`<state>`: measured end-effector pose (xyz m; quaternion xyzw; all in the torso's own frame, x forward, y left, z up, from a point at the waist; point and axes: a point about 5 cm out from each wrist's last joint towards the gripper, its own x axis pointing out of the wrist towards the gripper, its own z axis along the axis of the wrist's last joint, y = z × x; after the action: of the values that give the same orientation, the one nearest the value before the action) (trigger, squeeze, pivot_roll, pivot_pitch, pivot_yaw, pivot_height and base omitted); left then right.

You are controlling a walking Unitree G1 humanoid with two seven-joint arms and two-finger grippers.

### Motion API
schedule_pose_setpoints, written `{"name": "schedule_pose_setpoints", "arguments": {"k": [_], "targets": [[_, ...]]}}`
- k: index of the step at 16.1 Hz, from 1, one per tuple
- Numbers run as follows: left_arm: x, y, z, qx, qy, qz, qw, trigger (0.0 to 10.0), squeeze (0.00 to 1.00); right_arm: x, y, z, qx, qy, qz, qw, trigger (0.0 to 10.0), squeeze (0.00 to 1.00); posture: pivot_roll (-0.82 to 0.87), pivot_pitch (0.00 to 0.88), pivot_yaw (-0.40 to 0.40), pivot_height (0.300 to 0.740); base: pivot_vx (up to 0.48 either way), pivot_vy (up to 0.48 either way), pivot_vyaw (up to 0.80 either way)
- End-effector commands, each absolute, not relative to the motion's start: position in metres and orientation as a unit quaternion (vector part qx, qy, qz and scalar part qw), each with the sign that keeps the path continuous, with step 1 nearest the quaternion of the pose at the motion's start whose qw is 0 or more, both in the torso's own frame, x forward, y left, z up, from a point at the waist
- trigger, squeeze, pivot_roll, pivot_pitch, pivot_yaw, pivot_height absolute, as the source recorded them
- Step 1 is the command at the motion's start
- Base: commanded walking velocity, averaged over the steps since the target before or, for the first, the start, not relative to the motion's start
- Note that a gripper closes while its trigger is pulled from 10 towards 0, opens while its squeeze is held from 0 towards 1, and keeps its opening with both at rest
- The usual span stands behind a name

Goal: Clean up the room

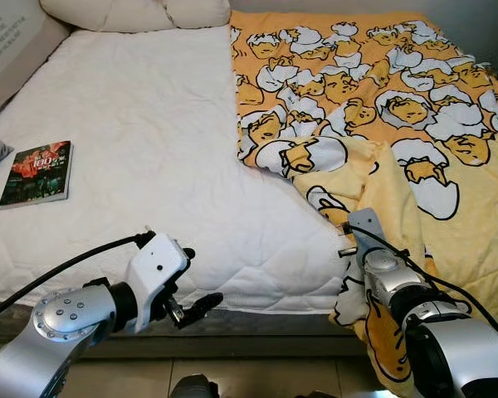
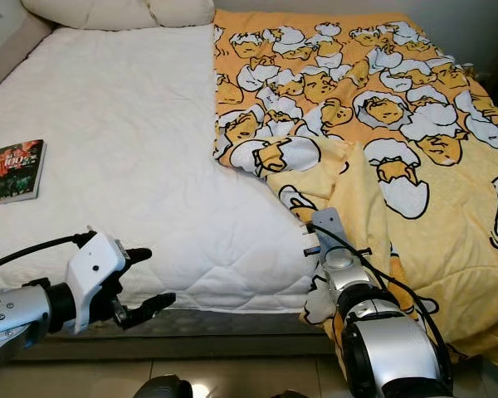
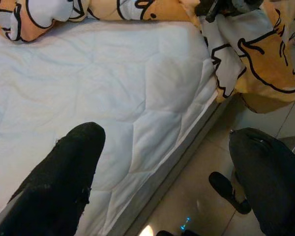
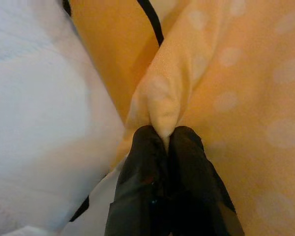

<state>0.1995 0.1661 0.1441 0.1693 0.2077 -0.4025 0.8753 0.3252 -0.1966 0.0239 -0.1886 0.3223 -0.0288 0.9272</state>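
A yellow blanket (image 1: 382, 99) printed with cartoon egg figures covers the right half of the bed and hangs over its front edge. My right gripper (image 4: 166, 135) is shut on a fold of this blanket near the front edge, the cloth bunched between the fingertips. On the white mattress (image 1: 149, 124) at the left lies a book (image 1: 36, 172) with a dark red cover. My left gripper (image 1: 197, 280) hovers open at the mattress's front edge, holding nothing, its fingers (image 3: 73, 162) wide apart.
White pillows (image 1: 133, 12) lie at the head of the bed, with a grey cushion (image 1: 8, 41) at the far left. Below the bed edge is tiled floor, where a dark slipper (image 3: 228, 191) lies.
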Motion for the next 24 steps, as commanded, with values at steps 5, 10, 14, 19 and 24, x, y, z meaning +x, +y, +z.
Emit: {"name": "schedule_pose_setpoints", "arguments": {"k": [5, 10, 14, 19, 24], "targets": [[0.21, 0.163, 0.141, 0.17, 0.196, -0.396, 0.881, 10.0, 0.44, 0.316, -0.183, 0.023, -0.051, 0.26, 0.187, 0.946, 0.0, 0.0, 0.16, 0.0, 0.016, 0.74, 0.0, 0.0, 0.0], [0.217, 0.157, 0.14, 0.173, 0.187, -0.412, 0.875, 10.0, 0.44, 0.232, -0.186, 0.009, 0.03, 0.283, 0.516, 0.808, 0.0, 0.0, 0.13, 0.0, 0.035, 0.74, 0.0, 0.0, 0.0], [0.213, 0.156, 0.138, 0.17, 0.192, -0.419, 0.871, 10.0, 0.44, 0.148, -0.217, -0.026, 0.017, 0.411, 0.634, 0.655, 0.0, 0.0, 0.15, 0.0, 0.037, 0.74, 0.0, 0.0, 0.0], [0.214, 0.158, 0.138, 0.173, 0.194, -0.423, 0.868, 10.0, 0.44, 0.152, -0.197, -0.024, -0.018, 0.373, 0.617, 0.692, 10.0, 0.0, 0.15, 0.0, 0.034, 0.74, 0.0, 0.0, 0.0], [0.213, 0.158, 0.139, 0.175, 0.196, -0.424, 0.867, 10.0, 0.44, 0.181, -0.174, -0.004, 0.037, 0.33, 0.593, 0.733, 10.0, 1.0, 0.16, 0.0, 0.03, 0.74, 0.0, 0.0, 0.0]]}}
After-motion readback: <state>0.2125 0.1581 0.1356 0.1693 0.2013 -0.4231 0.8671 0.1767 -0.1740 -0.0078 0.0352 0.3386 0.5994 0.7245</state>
